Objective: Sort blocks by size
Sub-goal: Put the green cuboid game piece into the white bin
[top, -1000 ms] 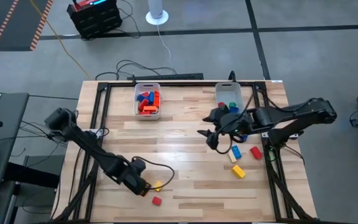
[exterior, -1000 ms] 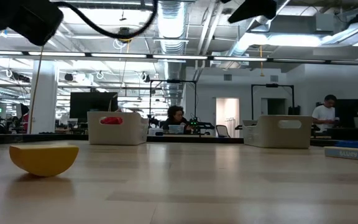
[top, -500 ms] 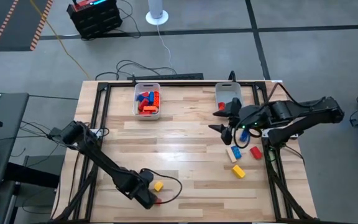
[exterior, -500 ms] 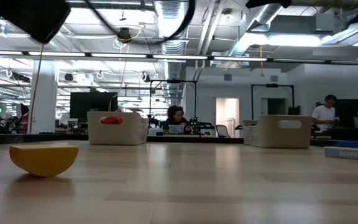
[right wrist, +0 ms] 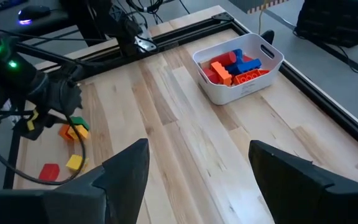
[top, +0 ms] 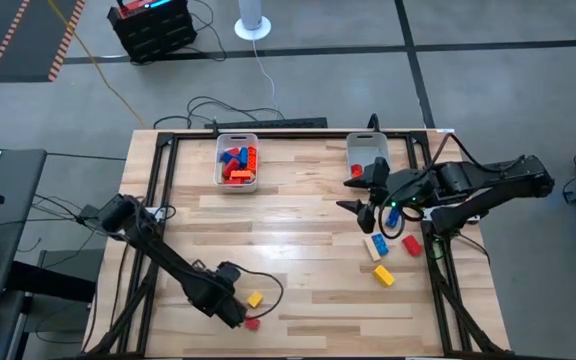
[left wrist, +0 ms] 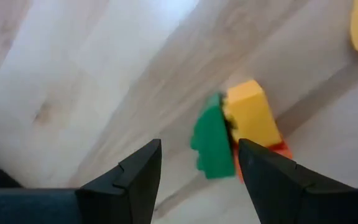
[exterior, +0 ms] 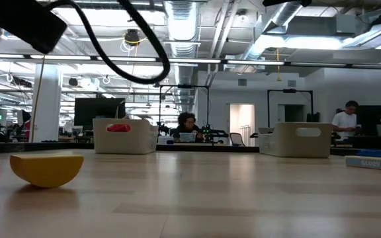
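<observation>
My left gripper (top: pixel 230 306) hovers open near the table's front, left of centre. In the left wrist view (left wrist: pixel 199 147) a joined cluster of green, yellow and orange-red blocks (left wrist: pixel 235 137) lies on the wood just ahead of its fingers. A loose yellow block (top: pixel 255 298) and a red block (top: pixel 251 322) lie beside it. My right gripper (top: pixel 361 196) is open and empty above the table, near the right bin (top: pixel 368 150). A blue-and-tan block (top: pixel 376 245), a red block (top: pixel 411 243) and a yellow block (top: pixel 383 276) lie at the right.
The left bin (top: pixel 237 160) at the back holds several red, orange and blue blocks, also seen in the right wrist view (right wrist: pixel 238 65). The right bin holds a red block (top: pixel 356 172). A black frame runs along the table's edges (top: pixel 158 200). People stand beyond the table (exterior: pixel 344 122).
My right gripper has gone toward the table's far right, closer to the right bin, then kept still. My left gripper has gone toward the near edge beside the yellow and red blocks, then come back a little. The blocks have stayed in place.
</observation>
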